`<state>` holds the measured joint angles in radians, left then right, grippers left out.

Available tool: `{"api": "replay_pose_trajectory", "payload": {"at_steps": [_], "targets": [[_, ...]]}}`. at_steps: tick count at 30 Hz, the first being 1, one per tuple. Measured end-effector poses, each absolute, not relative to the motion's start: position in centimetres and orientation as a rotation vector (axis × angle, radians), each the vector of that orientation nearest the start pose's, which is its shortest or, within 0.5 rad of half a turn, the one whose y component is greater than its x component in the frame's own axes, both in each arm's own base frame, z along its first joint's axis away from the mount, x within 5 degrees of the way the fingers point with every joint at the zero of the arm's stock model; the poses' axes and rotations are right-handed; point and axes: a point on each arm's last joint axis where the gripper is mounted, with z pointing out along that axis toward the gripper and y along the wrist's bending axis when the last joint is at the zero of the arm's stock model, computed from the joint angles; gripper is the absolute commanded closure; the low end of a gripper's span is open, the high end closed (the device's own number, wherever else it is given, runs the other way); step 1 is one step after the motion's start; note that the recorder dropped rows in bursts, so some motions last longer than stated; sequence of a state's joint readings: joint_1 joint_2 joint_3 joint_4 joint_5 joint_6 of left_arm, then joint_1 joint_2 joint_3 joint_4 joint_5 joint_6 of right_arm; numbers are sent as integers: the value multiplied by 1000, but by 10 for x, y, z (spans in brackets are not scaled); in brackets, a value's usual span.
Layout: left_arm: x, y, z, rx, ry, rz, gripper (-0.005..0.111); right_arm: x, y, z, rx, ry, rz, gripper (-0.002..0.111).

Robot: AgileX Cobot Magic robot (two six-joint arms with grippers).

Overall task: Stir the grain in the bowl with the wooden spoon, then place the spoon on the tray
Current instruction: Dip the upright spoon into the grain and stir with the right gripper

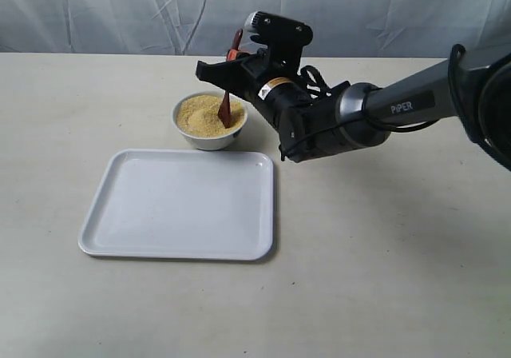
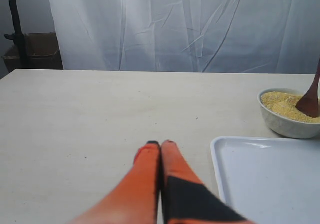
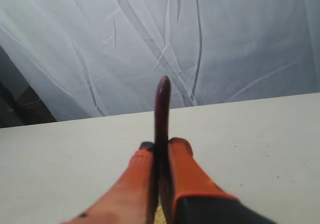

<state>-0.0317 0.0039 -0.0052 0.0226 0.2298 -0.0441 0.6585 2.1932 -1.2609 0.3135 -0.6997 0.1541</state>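
Note:
The white bowl holds golden-yellow grain and stands just behind the tray. The dark wooden spoon stands nearly upright with its head in the grain. My right gripper is above the bowl, shut on the spoon's handle, which sticks up between the orange fingers. In the left wrist view the bowl, the grain, the spoon head and the tray's corner show. My left gripper hovers well above bare table left of the tray, its fingers pressed together and empty.
A white curtain hangs behind the table's far edge. A dark stand and a cardboard box are beyond the table in the left wrist view. The right arm stretches in from the right above the table.

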Motion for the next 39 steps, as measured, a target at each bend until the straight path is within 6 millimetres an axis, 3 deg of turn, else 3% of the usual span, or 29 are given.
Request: {"api": "replay_pose_trajectory", "payload": {"at_steps": [8,16,25,39], "targets": [[56,-1,194,4,1712,-36,107,377,276,141,-69,1779,645,109],[56,-1,194,4,1712,-36,107,381,269,167,-84,1702,630,109],[56,-1,194,4,1712,-36,107,376,275,171,-107,1673,664,109],[56,-1,194,4,1712,-36,107,377,278,145,-89,1750,664,109]]}}
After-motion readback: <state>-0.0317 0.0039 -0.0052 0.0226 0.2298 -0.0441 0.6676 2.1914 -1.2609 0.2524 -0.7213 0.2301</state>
